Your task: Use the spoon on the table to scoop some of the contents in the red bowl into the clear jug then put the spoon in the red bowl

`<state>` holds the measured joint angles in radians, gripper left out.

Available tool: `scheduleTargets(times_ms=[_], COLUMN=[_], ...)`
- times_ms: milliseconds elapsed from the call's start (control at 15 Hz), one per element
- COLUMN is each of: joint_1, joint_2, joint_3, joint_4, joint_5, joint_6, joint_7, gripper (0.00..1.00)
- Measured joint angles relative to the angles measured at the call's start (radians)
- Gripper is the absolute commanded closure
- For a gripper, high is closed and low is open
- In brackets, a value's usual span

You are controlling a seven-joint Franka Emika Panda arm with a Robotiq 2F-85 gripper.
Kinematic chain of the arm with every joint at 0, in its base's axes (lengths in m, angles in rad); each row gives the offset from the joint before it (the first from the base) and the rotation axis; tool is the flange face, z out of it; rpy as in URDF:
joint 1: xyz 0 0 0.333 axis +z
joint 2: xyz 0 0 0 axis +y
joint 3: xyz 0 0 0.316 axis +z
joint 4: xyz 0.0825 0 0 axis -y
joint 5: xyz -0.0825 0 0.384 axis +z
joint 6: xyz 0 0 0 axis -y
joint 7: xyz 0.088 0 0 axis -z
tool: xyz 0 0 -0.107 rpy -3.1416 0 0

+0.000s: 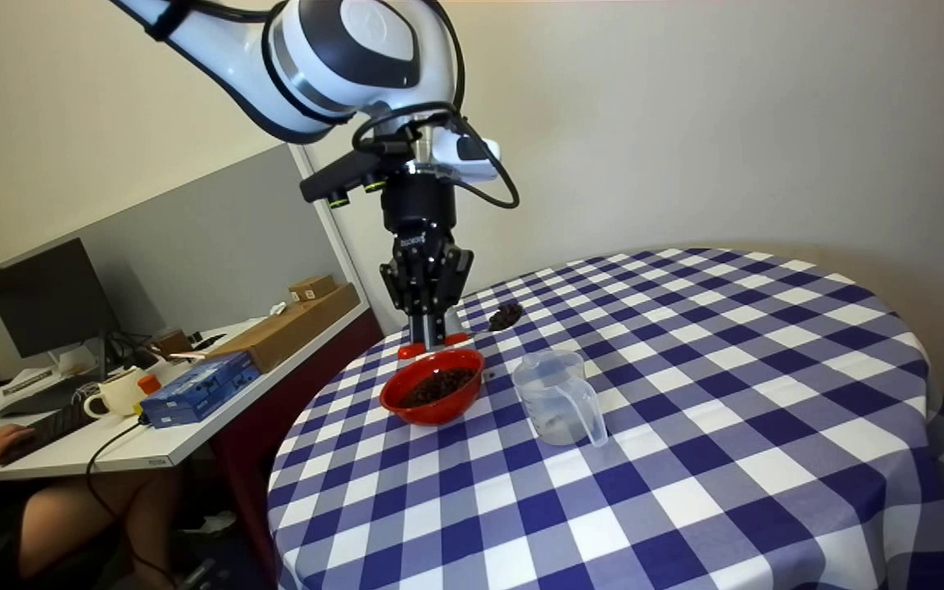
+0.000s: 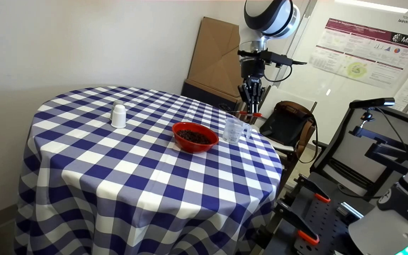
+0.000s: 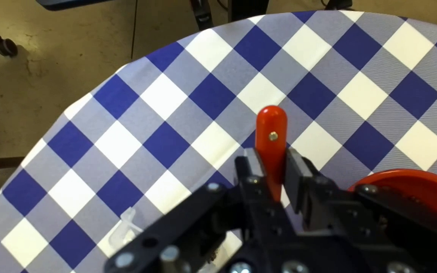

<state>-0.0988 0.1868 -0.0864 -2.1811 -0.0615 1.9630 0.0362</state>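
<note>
My gripper [image 1: 428,342] is shut on the red handle of the spoon [image 3: 271,131], which it holds level above the table [image 1: 685,393]. The spoon's head carries a dark heap in both exterior views [image 1: 506,316] [image 2: 224,107]. In the wrist view the gripper hides the head. The red bowl [image 1: 434,412] holds dark bits and stands on the checked cloth; it also shows in an exterior view [image 2: 194,148] and partly in the wrist view [image 3: 404,174]. The clear jug [image 1: 550,401] stands beside the bowl; in an exterior view [image 2: 233,131] the gripper appears above and behind it.
A white shaker [image 2: 119,117] and a grey one behind it stand on the cloth across from the bowl. A desk with a blue box [image 1: 201,389] and a seated person is beside the table. Chairs [image 2: 360,156] stand beyond the table edge.
</note>
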Motion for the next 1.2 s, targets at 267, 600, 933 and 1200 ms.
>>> scheduleTargets(times_ms=[267, 600, 933, 1200], joint_1=[-0.018, -0.035, -0.054, -0.055], joint_2=[-0.002, -0.002, -0.002, -0.002], joint_3=[-0.023, -0.044, -0.065, -0.072], joint_4=[-0.011, -0.022, -0.031, -0.032], joint_5=[0.000, 0.000, -0.002, -0.023], joint_6=[0.000, 0.000, 0.000, 0.008], joint_7=[0.000, 0.000, 0.000, 0.009], gripper=[0.89, 0.89, 0.90, 0.90])
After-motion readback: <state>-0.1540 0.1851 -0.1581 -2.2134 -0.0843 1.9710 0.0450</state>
